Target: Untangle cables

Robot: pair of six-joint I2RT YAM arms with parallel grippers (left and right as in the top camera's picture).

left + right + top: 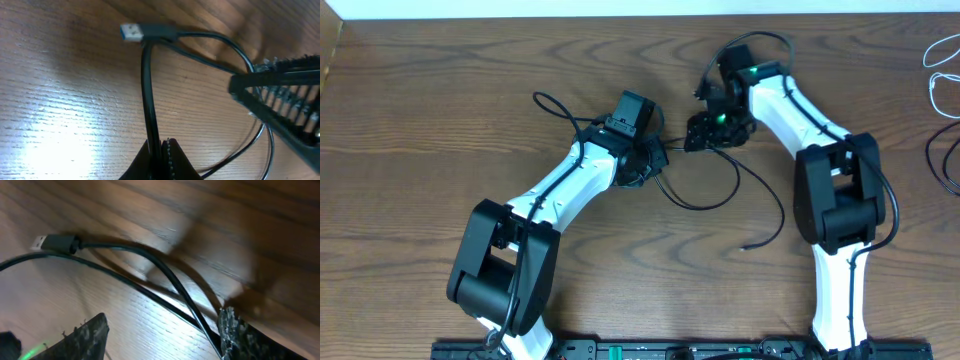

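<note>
A thin black cable (781, 215) lies in loops at mid-table between the two arms. My left gripper (159, 152) is shut on this cable (146, 90), which runs up from the jaws toward its USB plug (132, 32). My right gripper (160, 335) is open just right of the left one, and the black cable (165, 280) passes against its right finger. The same plug shows in the right wrist view (47, 242). In the overhead view the left gripper (655, 160) and right gripper (703, 132) are close together. A white cable (926, 58) lies at the far right edge.
Another thin black cord (930, 160) curves at the right table edge below the white cable. The black cable's free end (748, 245) rests just left of the right arm's elbow joint. The right gripper's finger (280, 95) shows in the left wrist view.
</note>
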